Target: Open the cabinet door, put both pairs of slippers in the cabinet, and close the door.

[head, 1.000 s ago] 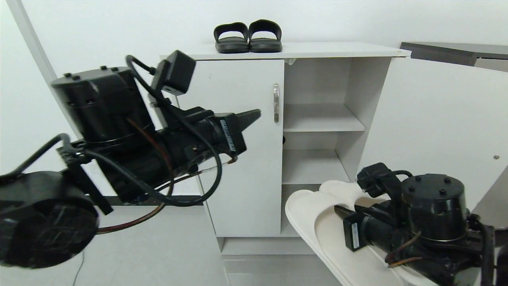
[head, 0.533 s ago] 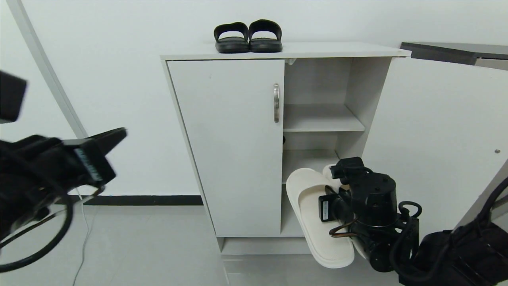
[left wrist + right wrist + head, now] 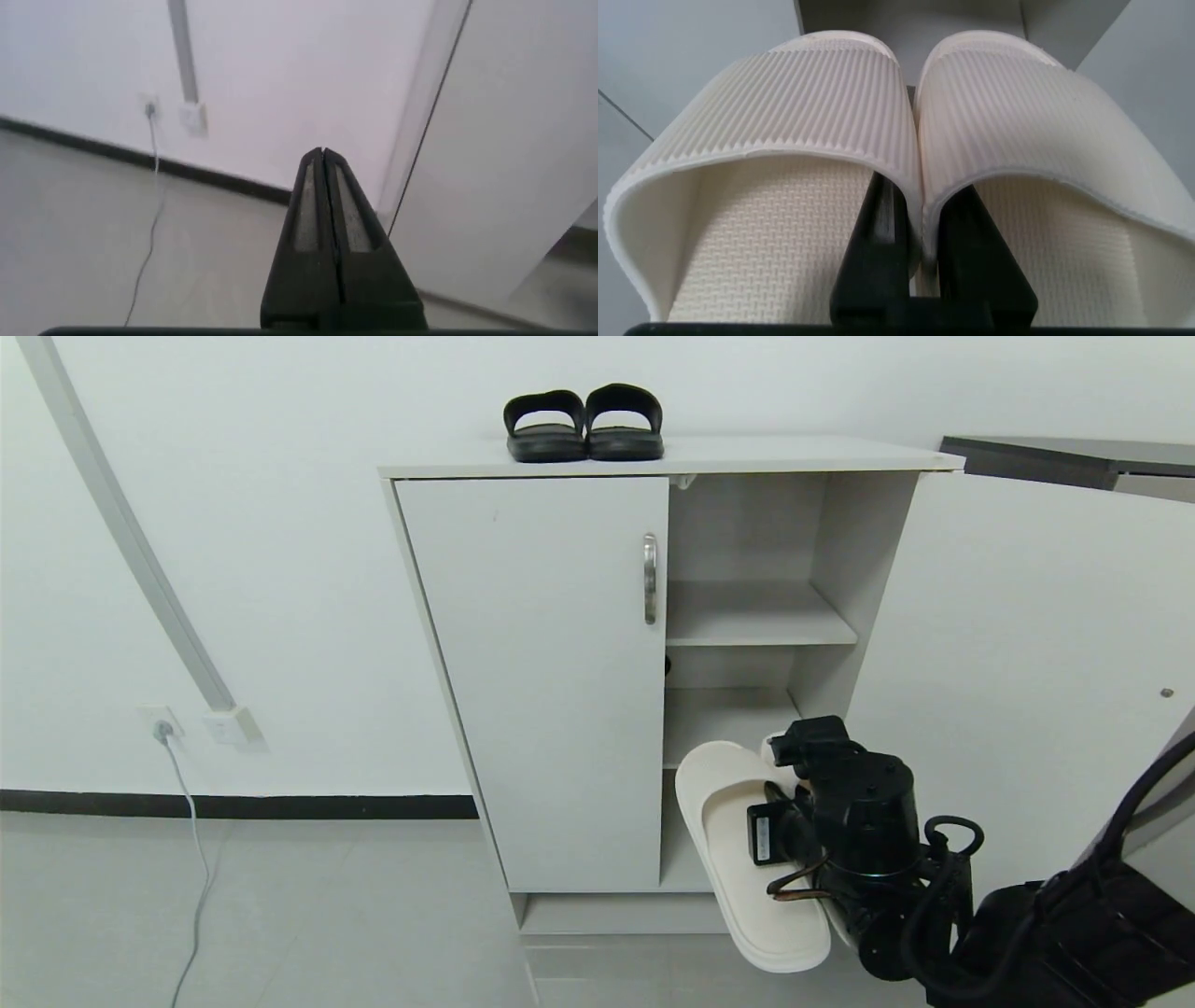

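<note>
The right gripper (image 3: 910, 229) pinches both white slippers (image 3: 733, 845) by their inner sides, with the open cabinet (image 3: 541, 663) just ahead. The left gripper (image 3: 322, 191) has its fingers pressed together.

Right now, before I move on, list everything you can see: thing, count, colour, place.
white slippers: one pair, cream-white, held low in front of the cabinet's open right half
black slippers: one pair, black, side by side on the cabinet top
cabinet: one, white, against the wall
left door: one, white, shut
right door: one, white, swung open
handle: one, metal, upright on the left door's edge
shelves: two, white, inside the open half
socket: one, white, low on the wall at left
cable: one, grey, hanging from the socket to the floor
duct: one, grey, slanting down the wall
right gripper: shut on the white slippers' inner walls
left gripper: shut, holding nothing
</note>
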### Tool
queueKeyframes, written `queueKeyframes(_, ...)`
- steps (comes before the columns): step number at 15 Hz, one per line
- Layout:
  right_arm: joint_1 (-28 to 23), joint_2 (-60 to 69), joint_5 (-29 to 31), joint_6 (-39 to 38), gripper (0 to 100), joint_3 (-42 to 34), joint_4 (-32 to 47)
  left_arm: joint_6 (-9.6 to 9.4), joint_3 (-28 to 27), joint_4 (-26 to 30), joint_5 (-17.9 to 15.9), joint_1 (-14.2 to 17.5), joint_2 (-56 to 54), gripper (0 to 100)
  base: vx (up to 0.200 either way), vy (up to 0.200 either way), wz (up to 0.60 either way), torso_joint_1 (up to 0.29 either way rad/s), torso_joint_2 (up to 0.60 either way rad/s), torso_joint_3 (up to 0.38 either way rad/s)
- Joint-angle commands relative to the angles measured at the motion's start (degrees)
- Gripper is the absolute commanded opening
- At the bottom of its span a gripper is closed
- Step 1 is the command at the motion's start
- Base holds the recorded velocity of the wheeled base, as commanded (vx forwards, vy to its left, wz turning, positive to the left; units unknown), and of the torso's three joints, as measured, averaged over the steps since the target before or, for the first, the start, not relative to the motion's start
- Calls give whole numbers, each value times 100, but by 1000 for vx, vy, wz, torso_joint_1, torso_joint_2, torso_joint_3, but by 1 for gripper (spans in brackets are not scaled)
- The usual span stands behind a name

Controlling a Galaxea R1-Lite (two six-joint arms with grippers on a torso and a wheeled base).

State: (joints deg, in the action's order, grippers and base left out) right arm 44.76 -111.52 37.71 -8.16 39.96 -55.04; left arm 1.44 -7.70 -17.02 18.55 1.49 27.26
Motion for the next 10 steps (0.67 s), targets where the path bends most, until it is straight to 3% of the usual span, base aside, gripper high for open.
queueKeyframes(1, 24, 7, 0, -2, 0, 3, 2, -21, 199, 1359, -300, 124, -1741, 0, 0, 0, 0, 0, 0, 0)
queueKeyframes(3, 41, 16, 0, -2, 0, 3, 2, -100, 234, 2018, -590, 97, -2383, 0, 0, 0, 0, 0, 0, 0)
queueKeyframes(5, 41, 16, 0, -2, 0, -32, -7, -161, 542, 1930, -704, -140, -2726, 0, 0, 0, 0, 0, 0, 0)
queueKeyframes(7, 41, 7, -9, -2, 0, -50, -7, -267, 639, 1684, -1267, -140, -2726, 0, 0, 0, 0, 0, 0, 0)
queueKeyframes(9, 41, -1, -9, 7, 0, -59, -7, -232, 735, 1482, -2216, -140, -2726, 0, 0, 0, 0, 0, 0, 0)
queueKeyframes(10, 41, -1, -9, 7, 0, -59, -7, -276, 753, 1500, -2392, -140, -2726, 0, 0, 0, 0, 0, 0, 0)
